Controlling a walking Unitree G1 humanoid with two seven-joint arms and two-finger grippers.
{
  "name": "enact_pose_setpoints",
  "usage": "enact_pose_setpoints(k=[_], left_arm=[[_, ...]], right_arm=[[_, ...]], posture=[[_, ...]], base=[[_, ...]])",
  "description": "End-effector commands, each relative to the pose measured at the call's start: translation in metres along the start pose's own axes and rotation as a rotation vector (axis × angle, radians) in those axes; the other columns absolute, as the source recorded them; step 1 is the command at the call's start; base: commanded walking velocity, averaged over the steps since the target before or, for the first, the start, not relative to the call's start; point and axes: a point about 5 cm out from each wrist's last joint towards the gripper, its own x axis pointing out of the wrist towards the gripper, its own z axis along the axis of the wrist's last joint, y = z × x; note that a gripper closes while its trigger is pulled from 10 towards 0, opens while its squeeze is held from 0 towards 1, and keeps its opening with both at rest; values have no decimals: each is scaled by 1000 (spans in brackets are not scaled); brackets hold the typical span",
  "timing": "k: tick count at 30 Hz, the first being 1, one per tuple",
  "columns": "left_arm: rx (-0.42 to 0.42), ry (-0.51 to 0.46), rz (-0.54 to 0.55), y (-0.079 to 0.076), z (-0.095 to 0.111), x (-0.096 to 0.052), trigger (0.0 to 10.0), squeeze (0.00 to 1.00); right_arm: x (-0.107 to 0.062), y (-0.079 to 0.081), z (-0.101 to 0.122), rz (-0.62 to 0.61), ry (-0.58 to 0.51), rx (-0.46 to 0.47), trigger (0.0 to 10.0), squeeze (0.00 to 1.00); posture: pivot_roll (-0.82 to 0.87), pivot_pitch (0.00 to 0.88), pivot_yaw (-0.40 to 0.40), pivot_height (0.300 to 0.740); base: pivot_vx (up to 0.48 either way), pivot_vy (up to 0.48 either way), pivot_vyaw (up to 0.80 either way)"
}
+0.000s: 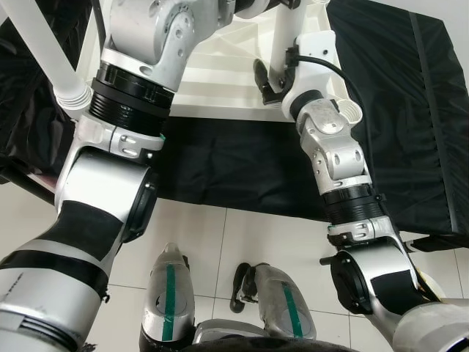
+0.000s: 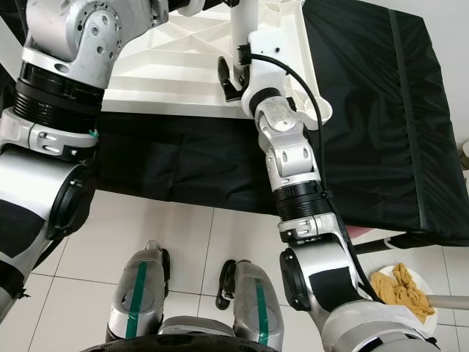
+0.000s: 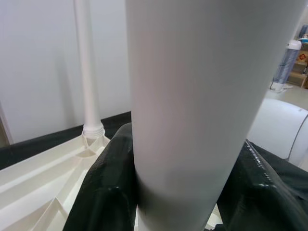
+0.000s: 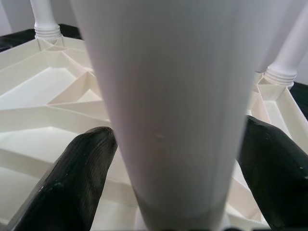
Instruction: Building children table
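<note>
The tabletop (image 2: 183, 66) lay upside down on the black-draped bench (image 2: 366, 110), ribs up. The right pincer (image 2: 233, 77) straddled a white leg (image 4: 163, 106), its fingers (image 4: 77, 183) just apart from the tube, whose long axis rose beside the empty corner socket. The left pincer (image 3: 173, 192) was clamped on the same leg (image 3: 192, 96). Three more legs (image 4: 45, 19) stood screwed in: four at most counted.

Tabletop (image 2: 176, 73), upside down, lies on cloth-covered surface (image 2: 366, 132) ahead of robot. Legs stand in its corner sockets: one (image 3: 89, 72) at each far corner, one (image 1: 44, 55) at left. Plate with yellow cloth on floor, right of robot's feet (image 2: 198, 301).
</note>
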Motion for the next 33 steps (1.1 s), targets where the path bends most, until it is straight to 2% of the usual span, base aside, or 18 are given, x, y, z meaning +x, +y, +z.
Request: enact_pose_setpoints(k=[1, 4, 5, 6, 7, 10, 11, 13, 14, 26, 27, 28, 29, 32, 33], left_arm=[[29, -33, -17, -8, 9, 3, 10000, 0], [26, -33, -22, -9, 8, 3, 10000, 0], [29, -30, -27, -10, 8, 4, 10000, 0], [31, -29, -30, -11, 7, 4, 10000, 0], [34, -27, -33, -12, 7, 5, 10000, 0], [39, -26, -35, -12, 7, 5, 10000, 0], [39, -26, -36, -13, 7, 5, 10000, 0], [39, -26, -36, -13, 7, 5, 10000, 0], [40, -26, -36, -13, 7, 5, 10000, 0], [35, -13, -28, -11, 5, 7, 10000, 0], [25, -15, -31, -11, 6, 7, 10000, 0], [18, -17, -33, -11, 6, 7, 10000, 0], [-19, -32, -48, -11, 7, 6, 10000, 1000], [-95, -81, -94, -14, 13, 3, 10000, 1000], [-95, -81, -94, -14, 13, 3, 10000, 1000]], right_arm=[[1, -2, 3, -16, -18, 4, 10000, 0], [2, -2, 5, -11, -28, 9, 10000, 0], [2, -1, 6, -3, -36, 10, 4863, 0], [1, 0, 7, 2, -39, 11, 4863, 0], [1, 1, 7, 8, -42, 13, 3098, 0], [1, 1, 8, 15, -49, 6, 2863, 0], [1, 2, 8, 16, -52, 1, 1725, 0], [1, 2, 8, 16, -52, 1, 1725, 0], [1, 2, 9, 17, -55, -4, 0, 0], [-1, 3, 13, 35, -99, -12, 0, 0], [0, 2, 13, 24, -89, -11, 10000, 0], [0, 1, 12, 15, -81, -10, 10000, 0], [1, -1, 12, 4, -77, -5, 10000, 0], [1, -3, 13, -21, -78, 4, 10000, 0], [1, -3, 13, -21, -78, 4, 10000, 0]], posture=[[144, 3, -82, 740], [144, 3, -82, 740], [149, 4, -86, 740], [149, 4, -86, 740], [149, 4, -86, 740], [149, 4, -86, 740], [155, 6, -85, 740], [155, 6, -85, 740], [155, 6, -85, 740], [154, 5, -83, 740], [153, 7, -81, 740], [153, 7, -81, 740], [152, 7, -80, 740], [149, 7, -80, 740], [149, 7, -80, 740]], base=[[0, 0, 0], [0, 0, 0], [0, 0, 0], [0, 0, 0], [0, 0, 0], [0, 0, 0], [0, 0, 0], [0, 0, 0], [0, 0, 0], [0, 0, 0], [0, 0, 0], [0, 0, 0], [0, 0, 0], [0, 0, 0], [0, 0, 0]])
